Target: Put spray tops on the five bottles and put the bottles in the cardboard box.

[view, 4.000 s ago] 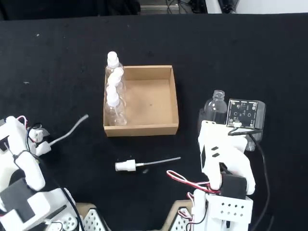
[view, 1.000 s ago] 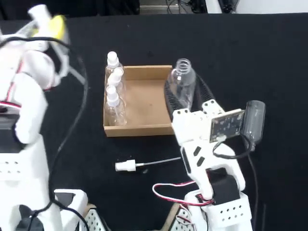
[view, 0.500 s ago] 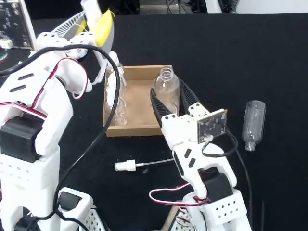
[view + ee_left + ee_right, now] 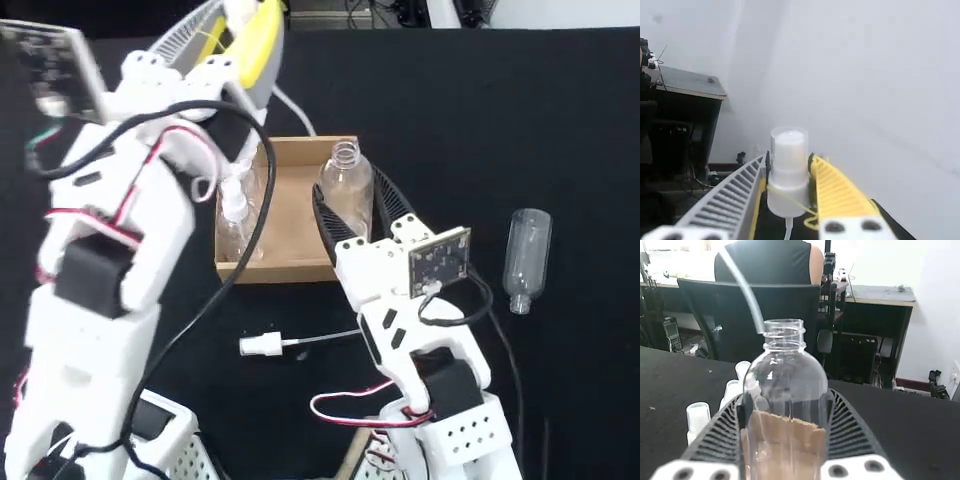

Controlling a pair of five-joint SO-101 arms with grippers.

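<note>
Spray top (image 4: 788,150): clamped between the grey and yellow fingers of the left gripper (image 4: 788,165), white cap up.

High view:
- The left arm is raised over the far left corner of the cardboard box (image 4: 300,268).
- The dip tube (image 4: 293,108) hangs down toward the far wall.

Right wrist view adds:
- The tube's lower end sits at the neck rim of the open bottle (image 4: 785,385). Cannot tell whether it is inside or beside.

Right gripper (image 4: 347,200): its black fingers are closed on that bottle, which is upright at the box's right wall.

Box contents:
- Capped bottles (image 4: 236,215) stand along the left wall.
- Three white tops show in the right wrist view.

On the table (image 4: 520,120):
- A second spray top (image 4: 262,345) lies in front of the box.
- A second open bottle (image 4: 524,250) lies on its side, well right of the box.
</note>
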